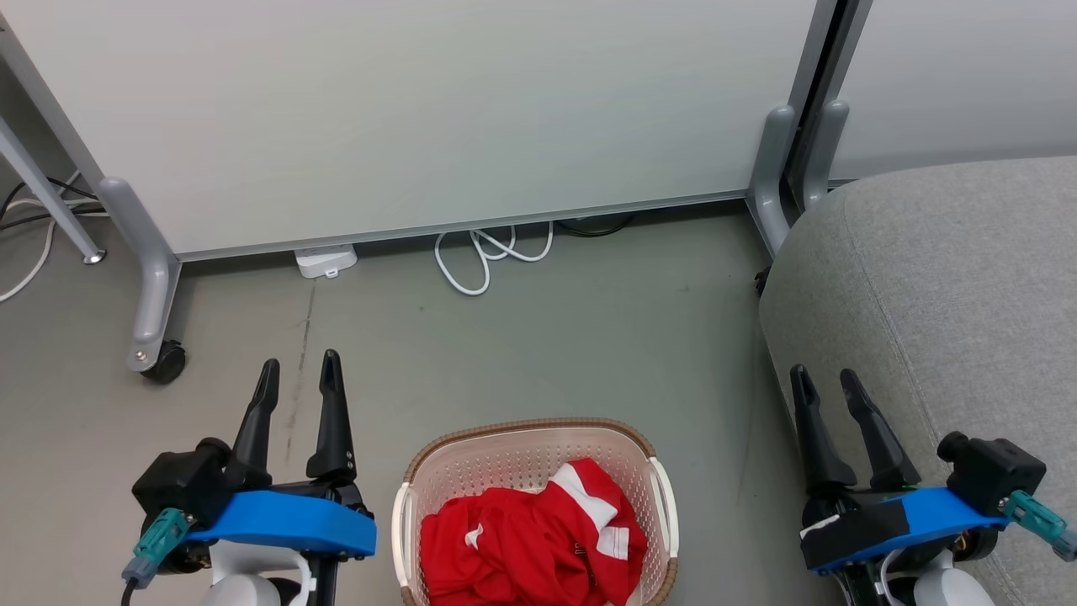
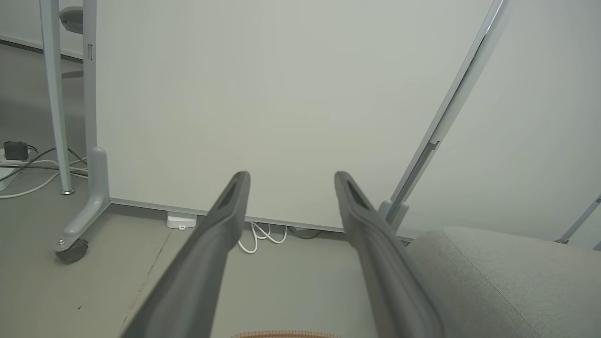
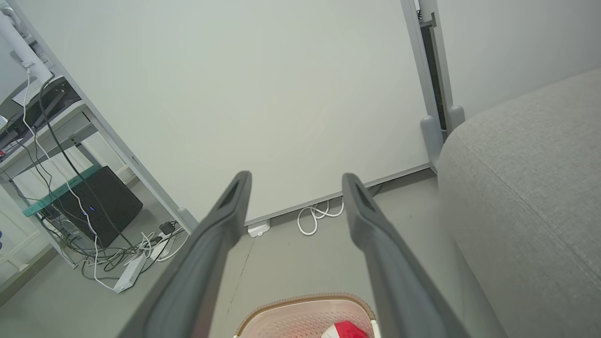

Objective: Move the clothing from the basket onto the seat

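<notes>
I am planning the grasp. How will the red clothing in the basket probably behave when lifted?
The clothing lies crumpled in folds, so it is probably floppy and will hang down. It looks thin, so likely light. A trailing part might catch the basket rim.

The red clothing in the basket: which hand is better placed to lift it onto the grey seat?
Probably the right hand: it is open, flanks the basket holding the clothing, and hangs beside the seat. The left hand, also open, flanks the basket's far side from the seat.
</notes>
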### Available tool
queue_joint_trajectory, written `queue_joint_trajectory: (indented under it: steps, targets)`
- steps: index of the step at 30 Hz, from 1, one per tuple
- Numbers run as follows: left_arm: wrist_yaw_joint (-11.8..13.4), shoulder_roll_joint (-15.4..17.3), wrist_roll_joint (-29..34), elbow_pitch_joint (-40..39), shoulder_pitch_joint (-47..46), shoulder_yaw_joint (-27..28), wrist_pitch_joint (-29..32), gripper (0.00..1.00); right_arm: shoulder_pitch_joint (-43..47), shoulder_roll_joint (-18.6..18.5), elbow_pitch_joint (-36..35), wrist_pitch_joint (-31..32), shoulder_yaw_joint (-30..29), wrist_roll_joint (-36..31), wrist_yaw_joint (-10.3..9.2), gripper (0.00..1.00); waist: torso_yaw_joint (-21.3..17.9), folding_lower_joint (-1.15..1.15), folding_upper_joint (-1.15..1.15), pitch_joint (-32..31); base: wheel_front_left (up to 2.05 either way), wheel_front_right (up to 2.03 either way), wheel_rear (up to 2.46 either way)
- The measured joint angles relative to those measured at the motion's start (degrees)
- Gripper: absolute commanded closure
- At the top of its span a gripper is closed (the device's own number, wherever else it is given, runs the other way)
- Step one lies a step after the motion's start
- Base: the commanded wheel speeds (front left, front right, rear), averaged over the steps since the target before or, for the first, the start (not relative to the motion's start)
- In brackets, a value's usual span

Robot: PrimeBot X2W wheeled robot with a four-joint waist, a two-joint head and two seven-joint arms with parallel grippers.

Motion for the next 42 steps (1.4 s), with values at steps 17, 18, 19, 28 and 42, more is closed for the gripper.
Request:
queue_joint_trajectory:
  steps: [17, 18, 19, 28, 42]
  targets:
    - [0.5, 0.1, 9.0, -0.4, -0.6, -1.8, -2.2, 0.00, -0.7, -0.1, -0.2, -2.2, 1.1, -8.7, 0.01, 0.00, 0.3, 0.00, 0.00, 0.5, 0.00, 0.00, 0.00]
    - [0.5, 0.1, 9.5, -0.4, -0.6, -1.8, -2.2, 0.00, -0.7, -0.1, -0.2, -2.3, 1.1, -9.2, 0.01, 0.00, 0.4, 0.00, 0.00, 0.5, 0.00, 0.00, 0.00]
    - [0.5, 0.1, 10.0, -0.4, -0.6, -1.9, -2.4, 0.00, -0.7, -0.1, -0.3, -2.5, 1.2, -9.7, 0.01, 0.00, 0.4, 0.00, 0.00, 0.6, 0.00, 0.00, 0.00]
    - [0.5, 0.1, 14.1, -0.4, -0.9, -2.3, -3.4, 0.00, -0.9, -0.1, -0.5, -3.5, 1.8, -13.8, 0.02, 0.00, 0.5, 0.00, 0.00, 0.9, 0.00, 0.00, 0.00]
    - [0.4, 0.1, 19.9, -1.0, -1.1, -2.8, -4.8, 0.00, -1.5, -0.1, -0.4, -5.0, 2.5, -19.4, 0.08, 0.00, 0.6, 0.00, 0.00, 1.6, 0.00, 0.00, 0.00]
